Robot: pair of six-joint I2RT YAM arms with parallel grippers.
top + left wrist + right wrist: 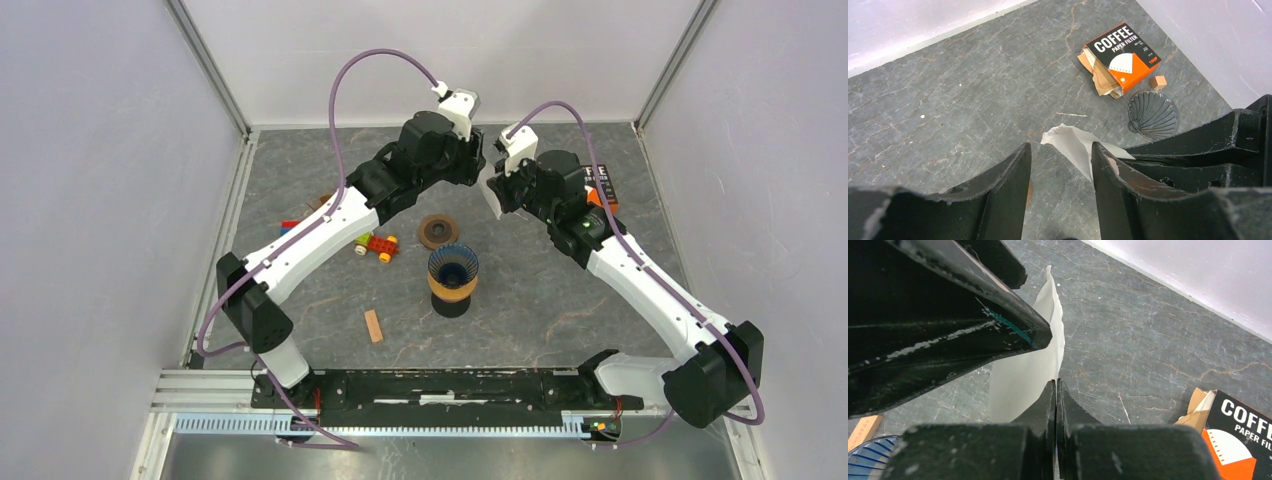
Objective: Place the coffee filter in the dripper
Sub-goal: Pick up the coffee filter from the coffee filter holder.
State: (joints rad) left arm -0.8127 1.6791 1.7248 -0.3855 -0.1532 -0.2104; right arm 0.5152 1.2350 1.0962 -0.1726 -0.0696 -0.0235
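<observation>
One white paper coffee filter [1033, 365] is held in the air over the far part of the grey stone-patterned tabletop [560, 300]. It is pinched at its edge by the right gripper [1056, 385], whose jaws are closed on it. Its crinkled free edge sits between the parted jaws of the left gripper [1060, 149], close against one of them. Well apart, nearer the arm bases, stands the blue-ribbed cone dripper [452, 270] on its tan base. An orange-and-black cardboard filter box [1123, 55] lies on the tabletop nearby.

Dripper [453, 270] mouth unobstructed above; brown disc [438, 232] just behind, toy car [377, 245] left.
</observation>
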